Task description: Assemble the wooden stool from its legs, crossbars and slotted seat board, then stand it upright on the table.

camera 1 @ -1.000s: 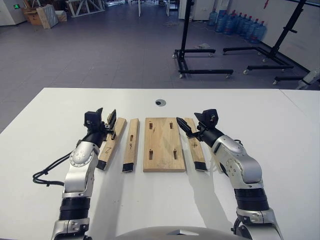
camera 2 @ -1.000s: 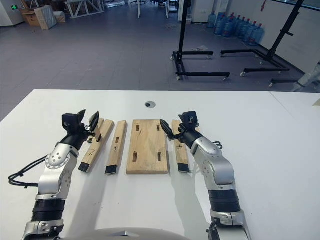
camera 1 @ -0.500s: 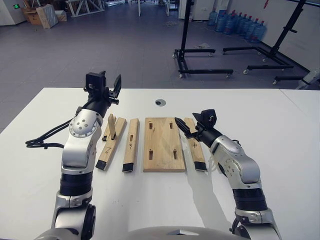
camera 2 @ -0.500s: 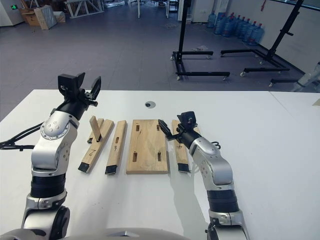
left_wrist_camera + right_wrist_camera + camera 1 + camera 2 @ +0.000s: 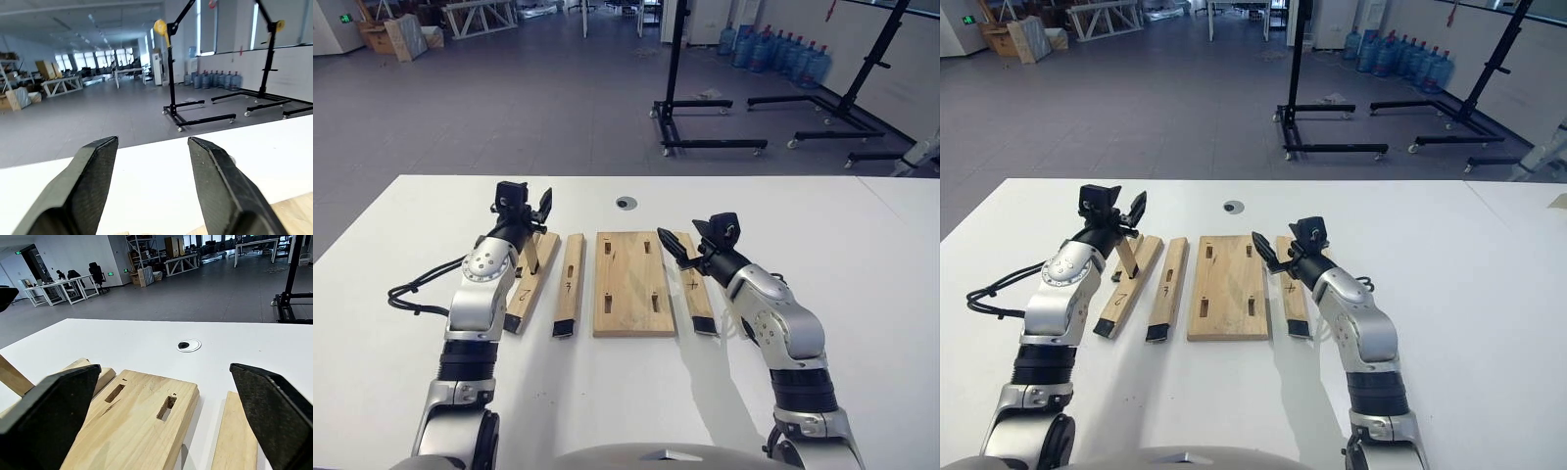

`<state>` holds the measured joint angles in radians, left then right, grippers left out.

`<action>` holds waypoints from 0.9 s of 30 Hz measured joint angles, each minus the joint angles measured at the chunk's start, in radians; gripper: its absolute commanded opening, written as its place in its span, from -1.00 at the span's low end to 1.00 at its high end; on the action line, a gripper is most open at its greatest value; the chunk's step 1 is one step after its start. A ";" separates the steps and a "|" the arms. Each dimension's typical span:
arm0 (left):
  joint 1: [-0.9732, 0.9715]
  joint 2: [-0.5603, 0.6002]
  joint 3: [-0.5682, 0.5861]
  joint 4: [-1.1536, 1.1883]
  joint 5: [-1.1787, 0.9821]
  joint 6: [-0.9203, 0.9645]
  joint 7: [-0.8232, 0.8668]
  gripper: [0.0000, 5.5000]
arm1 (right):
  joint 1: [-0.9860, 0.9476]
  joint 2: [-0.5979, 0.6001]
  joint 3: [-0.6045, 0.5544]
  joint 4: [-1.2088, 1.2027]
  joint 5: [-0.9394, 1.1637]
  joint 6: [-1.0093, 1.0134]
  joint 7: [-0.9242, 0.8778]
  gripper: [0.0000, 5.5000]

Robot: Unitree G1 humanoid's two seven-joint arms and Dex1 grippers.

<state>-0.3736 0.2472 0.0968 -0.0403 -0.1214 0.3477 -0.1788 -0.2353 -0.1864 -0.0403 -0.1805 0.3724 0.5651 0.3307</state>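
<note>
Seat board (image 5: 633, 284) lies flat in the middle of the white table (image 5: 862, 255), its four slots facing up and its long sides running away from the robot. To its left lie two legs side by side, also lengthwise: the second leg (image 5: 569, 284) just beside the board and the left leg (image 5: 526, 286) a little farther out, slightly angled. The right leg (image 5: 694, 284) lies just beside the board's right edge. All three legs have a dark end toward the robot. A short bar (image 5: 1126, 256) stands tilted on the far part of the left leg, its lower end on the wood. The left gripper (image 5: 533, 208) is held up above the far end of the left leg, close to the short bar, with its fingers (image 5: 93, 186) pointing away from the robot; they are spread wide apart with nothing between them. The right gripper (image 5: 671, 247) is near the far right corner of the seat board, above the gap between the board and the right leg; its fingers (image 5: 44, 416) are also spread wide and hold nothing, and its wrist view looks between them onto the slotted board. A round grommet (image 5: 626, 203) is set in the table beyond the board. A black cable (image 5: 411, 294) loops from the left arm onto the tabletop. Beyond the table, black wheeled stands (image 5: 710, 98) and a row of water bottles (image 5: 773, 44) stand on the grey floor.
</note>
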 measured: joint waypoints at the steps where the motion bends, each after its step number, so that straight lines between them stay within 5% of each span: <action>1: -0.024 -0.001 0.009 -0.047 -0.014 0.040 0.010 -0.06 | -0.008 0.000 -0.001 -0.006 0.002 0.002 0.000 0.78; 6: -0.267 0.055 0.192 -0.377 -0.196 0.263 0.073 -0.06 | -0.014 -0.001 -0.011 -0.051 0.018 0.021 -0.005 0.78; 10: -0.465 0.155 0.405 -0.379 -0.566 0.517 0.045 -0.06 | 0.027 -0.006 -0.042 -0.100 0.022 0.023 -0.021 0.78; 13: -0.473 0.381 0.521 -0.281 -0.819 0.656 -0.230 -0.06 | 0.091 -0.051 -0.100 -0.151 0.025 0.027 -0.029 0.78; 16: -0.239 0.572 0.593 -0.131 -0.833 0.648 -0.546 -0.06 | 0.158 -0.126 -0.185 -0.193 0.037 0.040 -0.015 0.78; 21: 0.254 0.642 0.475 0.004 -0.681 0.562 -0.867 -0.06 | 0.238 -0.235 -0.360 -0.197 0.056 0.045 0.009 0.78; 27: 0.259 0.542 0.230 -0.209 -0.590 0.619 -0.618 -0.06 | 0.283 -0.230 -0.376 -0.214 0.066 0.043 -0.001 0.78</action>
<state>-0.1150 0.7891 0.3265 -0.2491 -0.7113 0.9669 -0.7973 0.0473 -0.4164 -0.4159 -0.3942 0.4387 0.6085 0.3302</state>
